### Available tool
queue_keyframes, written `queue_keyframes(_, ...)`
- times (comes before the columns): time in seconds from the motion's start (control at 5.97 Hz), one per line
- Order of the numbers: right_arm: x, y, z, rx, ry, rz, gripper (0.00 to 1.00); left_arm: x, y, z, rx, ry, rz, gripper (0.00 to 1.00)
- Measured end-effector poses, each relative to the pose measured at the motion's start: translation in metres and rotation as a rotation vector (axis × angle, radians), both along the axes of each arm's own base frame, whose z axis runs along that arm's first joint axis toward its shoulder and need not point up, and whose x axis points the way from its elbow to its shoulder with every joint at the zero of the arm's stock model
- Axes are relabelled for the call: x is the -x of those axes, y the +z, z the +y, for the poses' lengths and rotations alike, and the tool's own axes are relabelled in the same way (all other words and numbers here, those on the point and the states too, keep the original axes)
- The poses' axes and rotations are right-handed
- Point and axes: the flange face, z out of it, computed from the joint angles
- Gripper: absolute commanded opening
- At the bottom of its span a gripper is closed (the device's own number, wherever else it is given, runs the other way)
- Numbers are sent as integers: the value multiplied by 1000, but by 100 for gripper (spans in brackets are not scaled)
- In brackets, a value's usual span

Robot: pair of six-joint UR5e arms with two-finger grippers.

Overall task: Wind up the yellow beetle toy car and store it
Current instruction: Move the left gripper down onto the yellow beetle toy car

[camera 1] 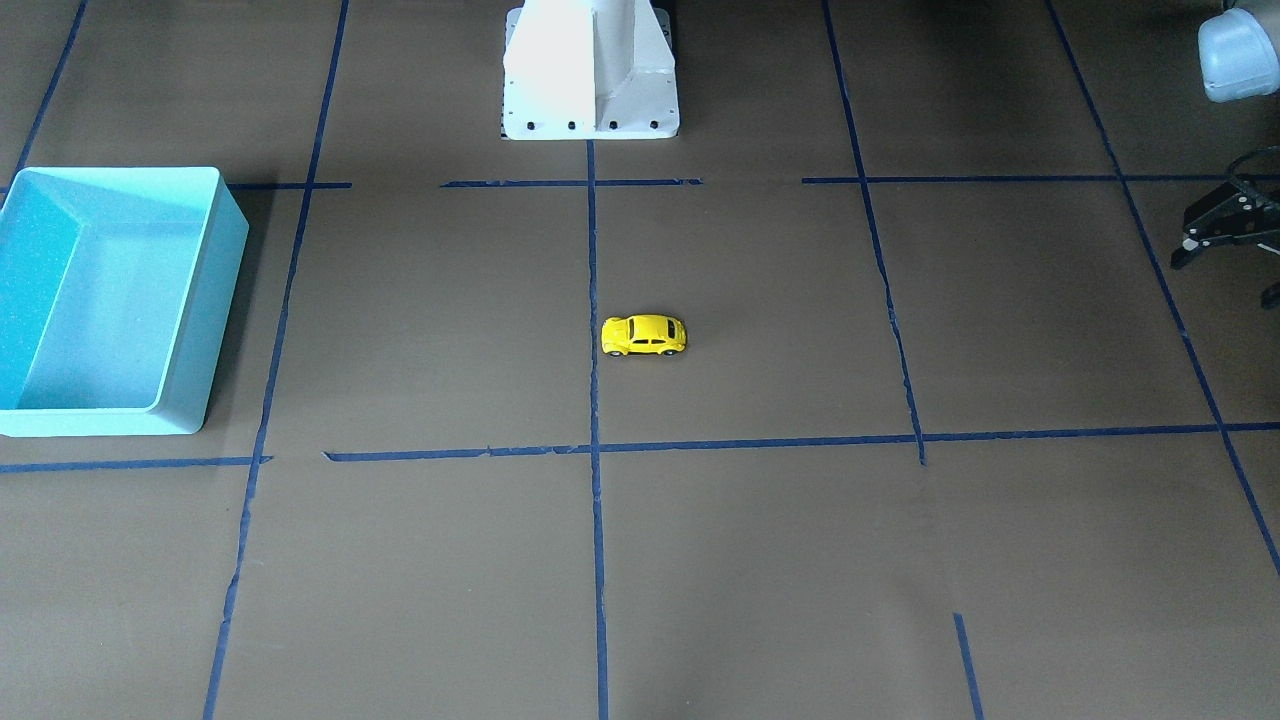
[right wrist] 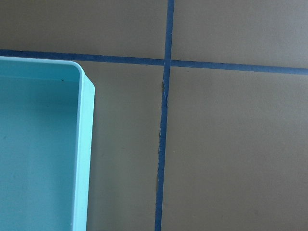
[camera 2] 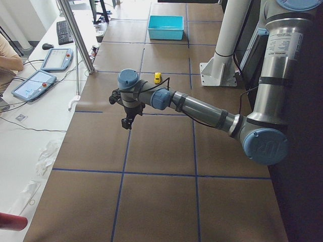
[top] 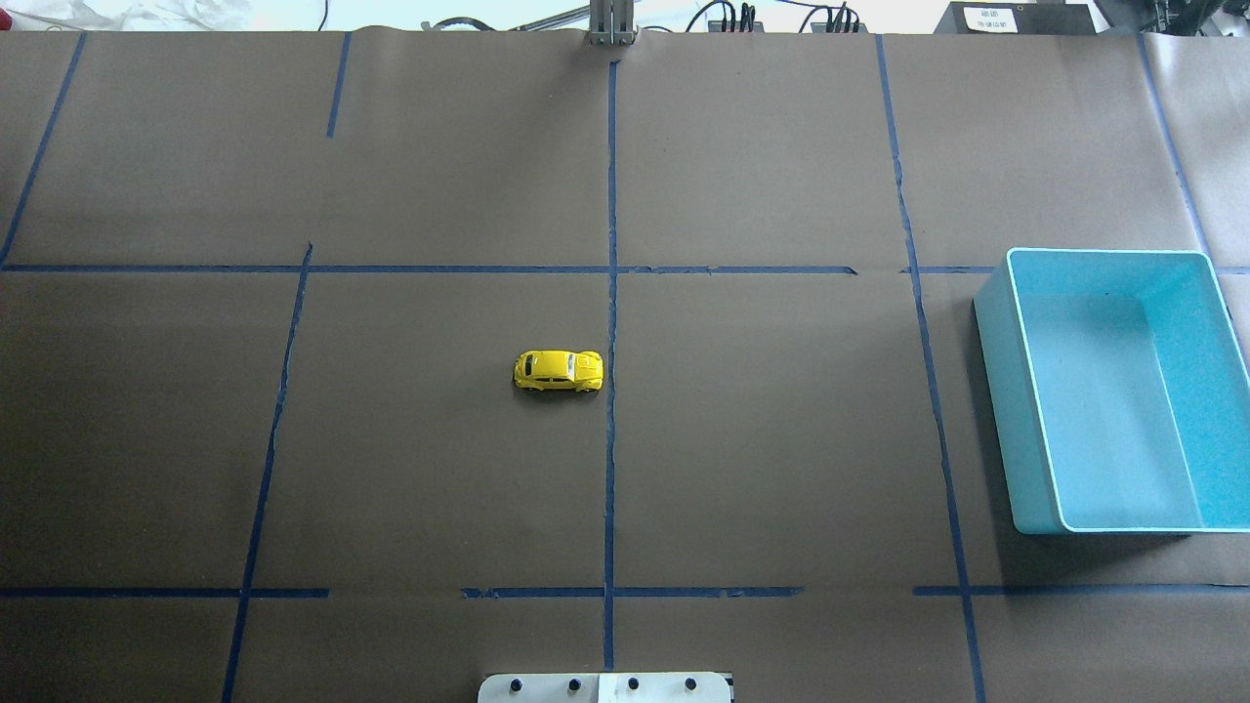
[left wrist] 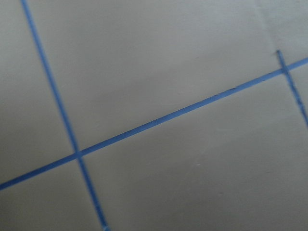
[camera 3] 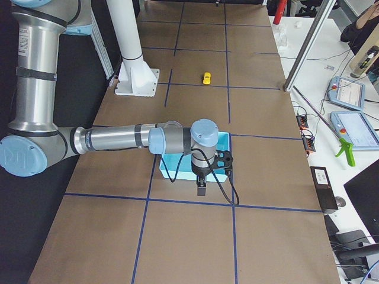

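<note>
The yellow beetle toy car (camera 1: 644, 336) stands on its wheels near the table's middle, next to the centre tape line; it also shows in the overhead view (top: 559, 370). The turquoise bin (top: 996, 391) is empty and stands on my right side, far from the car. My left gripper (camera 1: 1225, 278) shows at the front view's right edge, fingers spread and empty, far from the car. My right gripper (camera 3: 201, 186) hangs by the bin's outer edge; I cannot tell whether it is open or shut. The right wrist view shows the bin's corner (right wrist: 85, 144).
Brown paper with blue tape lines covers the table (top: 762, 439). The white robot base (camera 1: 590, 70) stands at the table's robot side. A metal post (camera 2: 75, 35), tablets and cables lie past the table's far edge.
</note>
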Motion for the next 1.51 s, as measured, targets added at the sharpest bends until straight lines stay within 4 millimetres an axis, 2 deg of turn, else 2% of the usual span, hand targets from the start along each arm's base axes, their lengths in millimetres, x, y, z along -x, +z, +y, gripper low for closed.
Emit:
queue_keyframes(0.17, 0, 0, 0, 1, 0, -1, 100, -35, -30, -7, -61, 53, -6, 100)
queue_keyframes(0.34, 0, 0, 0, 2, 1, -2, 100, -78, -68, -11, -148, 110, -19, 100)
queue_keyframes(0.5, 0, 0, 0, 1, 0, -3, 100, -135, -108, -7, -236, 190, -17, 100)
queue_keyframes(0.67, 1, 0, 0, 1, 0, -5, 100, -196, -145, 6, -312, 281, 1, 100)
queue_keyframes(0.84, 1, 0, 0, 2, 0, -6, 100, -243, -182, 19, -388, 339, 9, 100)
queue_keyframes(1.17, 1, 0, 0, 2, -1, -7, 100, -319, -232, 39, -603, 476, -23, 100)
queue_keyframes(1.51, 1, -1, 0, 2, -1, -8, 100, -382, -262, 48, -756, 661, -75, 100)
